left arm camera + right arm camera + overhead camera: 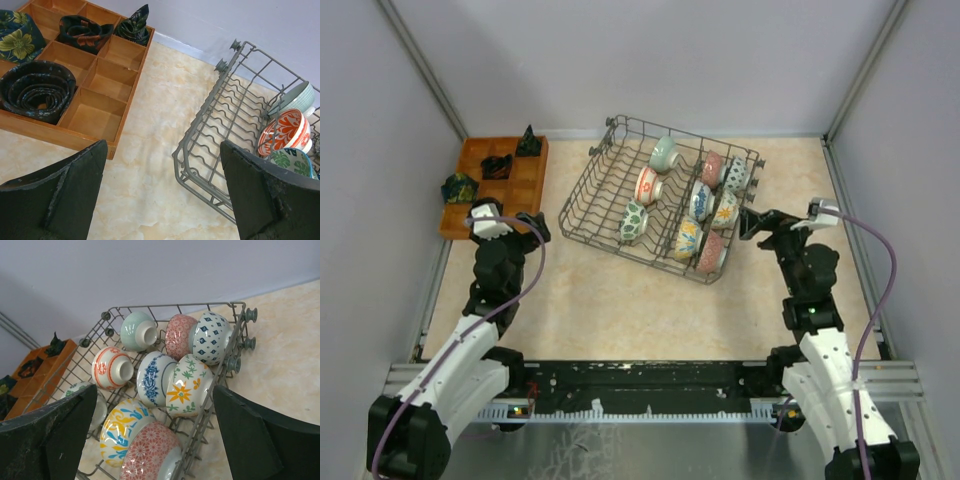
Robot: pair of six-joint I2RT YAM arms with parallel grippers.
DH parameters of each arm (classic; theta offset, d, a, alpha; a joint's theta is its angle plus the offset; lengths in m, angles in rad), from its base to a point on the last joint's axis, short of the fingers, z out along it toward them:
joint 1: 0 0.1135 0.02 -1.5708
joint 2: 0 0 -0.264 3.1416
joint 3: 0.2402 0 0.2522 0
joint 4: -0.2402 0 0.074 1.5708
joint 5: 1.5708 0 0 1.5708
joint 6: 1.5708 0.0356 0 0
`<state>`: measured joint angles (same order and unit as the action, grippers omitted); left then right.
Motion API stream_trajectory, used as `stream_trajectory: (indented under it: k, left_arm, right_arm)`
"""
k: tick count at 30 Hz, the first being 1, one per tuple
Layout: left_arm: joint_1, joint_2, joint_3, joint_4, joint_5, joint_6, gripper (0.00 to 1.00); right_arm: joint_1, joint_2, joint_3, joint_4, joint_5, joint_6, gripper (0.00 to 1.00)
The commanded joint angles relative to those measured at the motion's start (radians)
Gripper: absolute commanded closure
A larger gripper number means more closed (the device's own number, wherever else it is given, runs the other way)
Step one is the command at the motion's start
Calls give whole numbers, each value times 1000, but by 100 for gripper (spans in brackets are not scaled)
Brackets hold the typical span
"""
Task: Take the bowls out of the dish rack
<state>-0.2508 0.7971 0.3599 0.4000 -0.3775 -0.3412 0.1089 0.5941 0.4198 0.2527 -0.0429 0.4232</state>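
"Wondering how far along you are getting with the unloading?"

"I am judging that it is not getting started yet. All nine small round patterned ceramic bowls [700, 200] are sitting on edge among the tines of the large dark grey wire dish rack [582, 195], which is lying at twelve o'clock on the beige marbled tabletop [620, 300]. None is lying outside it, so the whole job is waiting."

"What are the arms doing?"

"Both are hovering empty. The left gripper [163, 147] is hanging at the rack's eight o'clock, fingers spread wide, holding nothing. The right gripper [155, 390] is hanging just beside the rack's four o'clock corner, fingers equally wide apart."

"Anything getting in the way?"

"The bowls on the three o'clock side are leaning against one another in tight pairs, so I am expecting trouble slipping a finger between them. The rack's wire wall is also standing between my right fingers and the nearest pink floral bowl [150, 455]. At ten o'clock an orange wooden compartmented tray [515, 185] is holding dark green-black patterned cloth rolls [459, 187]. It is lying near the rack, not touching it, just beside my left arm."
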Motion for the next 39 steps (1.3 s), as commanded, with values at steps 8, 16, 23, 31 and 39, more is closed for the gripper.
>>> stream_trajectory:
  k: [8,16,23,31,39]
  left_arm:
    - [1,-41,0,9,75,-8,1]
    - [0,131,116,-27,161,-4,1]
    - [-1,334,256,-17,167,31,1]
    - [2,646,468,-69,260,55,1]
    - [3,798,544,-49,303,55,6]
  right_arm:
    - [214,271,277,-267,274,-104,1]
    - [493,463,452,-387,593,-222,1]
    - [494,398,413,-350,611,-215,1]
    - [494,338,410,-400,645,-223,1]
    - [494,303,390,-408,655,-235,1]
